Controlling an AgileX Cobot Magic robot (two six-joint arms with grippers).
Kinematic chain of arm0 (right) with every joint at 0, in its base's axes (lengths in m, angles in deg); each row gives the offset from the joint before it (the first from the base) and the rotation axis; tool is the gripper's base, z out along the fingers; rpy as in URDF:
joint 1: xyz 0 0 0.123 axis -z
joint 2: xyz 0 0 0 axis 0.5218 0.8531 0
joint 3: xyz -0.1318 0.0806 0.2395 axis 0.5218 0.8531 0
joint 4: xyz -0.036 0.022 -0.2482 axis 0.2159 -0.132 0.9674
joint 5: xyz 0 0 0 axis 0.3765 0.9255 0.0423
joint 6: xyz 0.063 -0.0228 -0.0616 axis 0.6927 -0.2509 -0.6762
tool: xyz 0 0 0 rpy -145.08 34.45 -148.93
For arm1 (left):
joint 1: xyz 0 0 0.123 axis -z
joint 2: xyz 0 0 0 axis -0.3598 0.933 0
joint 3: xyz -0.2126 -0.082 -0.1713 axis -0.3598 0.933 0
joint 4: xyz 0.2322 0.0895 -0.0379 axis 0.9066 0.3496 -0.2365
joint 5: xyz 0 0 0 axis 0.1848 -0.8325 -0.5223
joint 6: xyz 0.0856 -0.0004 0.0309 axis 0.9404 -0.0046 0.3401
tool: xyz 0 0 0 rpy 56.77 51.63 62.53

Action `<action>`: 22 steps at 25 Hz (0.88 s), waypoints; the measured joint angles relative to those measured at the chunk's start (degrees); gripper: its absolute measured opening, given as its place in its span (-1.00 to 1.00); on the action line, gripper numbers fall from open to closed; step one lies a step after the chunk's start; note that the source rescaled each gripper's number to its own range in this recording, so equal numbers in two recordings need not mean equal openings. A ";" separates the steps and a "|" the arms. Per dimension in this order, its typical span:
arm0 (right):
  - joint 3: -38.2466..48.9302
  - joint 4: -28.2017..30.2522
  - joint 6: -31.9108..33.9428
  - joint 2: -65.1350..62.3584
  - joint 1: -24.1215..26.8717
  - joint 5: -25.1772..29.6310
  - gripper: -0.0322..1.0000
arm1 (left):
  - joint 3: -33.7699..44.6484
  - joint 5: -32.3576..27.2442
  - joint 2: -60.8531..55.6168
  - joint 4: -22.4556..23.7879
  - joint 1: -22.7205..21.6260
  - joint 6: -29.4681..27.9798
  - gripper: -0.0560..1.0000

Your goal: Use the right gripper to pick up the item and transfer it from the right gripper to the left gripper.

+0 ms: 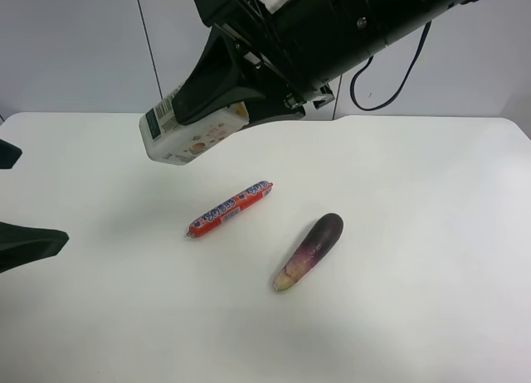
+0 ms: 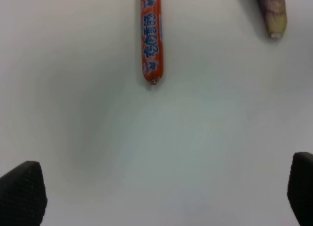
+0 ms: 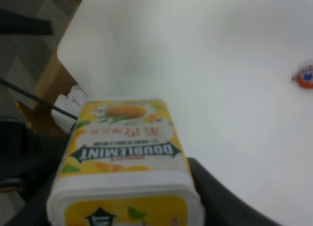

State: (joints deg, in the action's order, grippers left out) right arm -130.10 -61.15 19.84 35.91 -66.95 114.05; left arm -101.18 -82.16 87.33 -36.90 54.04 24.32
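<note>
White carton (image 1: 176, 137) aloft, clamped in right gripper (image 1: 206, 111) fingers; left gripper (image 2: 159, 196) fingers spread wide.

Sausage (image 1: 230, 209): red-orange stick with blue print, lying slantwise at centre frame.
Eggplant (image 1: 310, 250): purple with a pale lower end, lower right of the sausage, near it but apart.
Table (image 1: 431, 234): white, bearing both.

Right arm (image 1: 357, 22): all black, entering high above the surface (image 1: 415, 234), wrist angled downward. Right gripper (image 1: 197, 118): jaws closed on the item (image 1: 176, 141), which hangs clear of the surface. Left gripper (image 2: 156, 199): low at the exterior high view's left edge, jaws wide apart, nothing between them; only its textured black fingertips (image 2: 22, 192) show in the wrist view.
</note>
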 joint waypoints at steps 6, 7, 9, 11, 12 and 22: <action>0.00 -0.55 1.96 0.76 0.00 -0.68 -0.94 | 0.00 4.16 1.74 0.05 0.04 1.15 1.00; 0.00 -1.30 2.02 1.15 0.00 -0.96 -0.94 | -0.09 4.36 1.74 0.05 0.04 1.46 1.00; 0.00 -2.73 2.02 2.36 -0.05 -1.35 -0.94 | -0.86 4.30 1.74 0.05 0.56 2.09 1.00; 0.00 -3.60 2.02 3.46 -0.70 -1.75 -0.94 | -2.22 4.30 1.78 0.05 1.77 2.29 1.00; 0.00 -4.10 1.86 4.13 -1.12 -1.77 -0.94 | -2.89 4.21 2.14 0.12 2.51 2.43 1.00; 0.00 -7.34 0.96 5.78 -5.44 -4.68 -0.94 | -5.31 3.07 8.73 1.03 6.85 3.19 1.00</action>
State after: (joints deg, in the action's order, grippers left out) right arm -130.10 -68.48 20.81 41.68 -72.40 109.37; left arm -106.50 -79.09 96.05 -35.86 60.90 27.51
